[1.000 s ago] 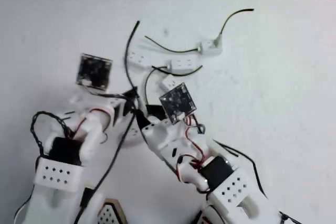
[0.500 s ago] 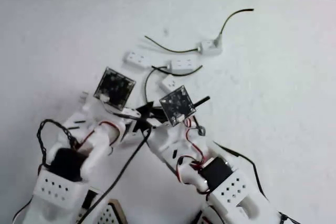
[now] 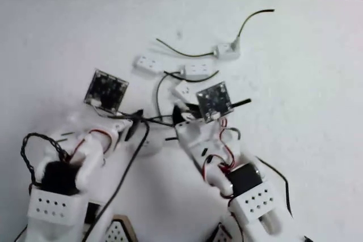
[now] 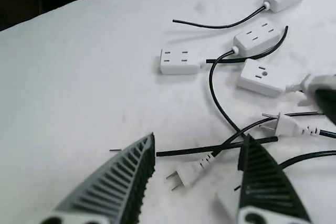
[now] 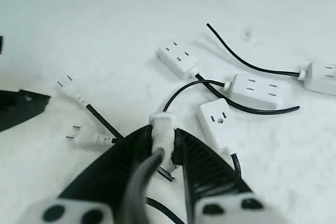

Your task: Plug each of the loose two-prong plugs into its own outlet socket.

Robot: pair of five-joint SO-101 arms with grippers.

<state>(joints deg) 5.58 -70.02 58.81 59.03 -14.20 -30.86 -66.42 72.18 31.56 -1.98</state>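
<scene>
Right gripper [image 5: 164, 139] is clamped on a white plug [image 5: 161, 121], just beside the square outlet [image 5: 216, 120]. I reckon that's to line it up. Left gripper [image 4: 197, 145] has its jaws wide apart, straddling a second plug [image 4: 184, 172] near that outlet.

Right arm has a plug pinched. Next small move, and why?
Probably ease the right gripper across toward the square single socket and line the plug up over its slots. The gripper is shut on the white plug, that socket lies closest with its face up and empty, and the plug sits off to one side of it.
</scene>
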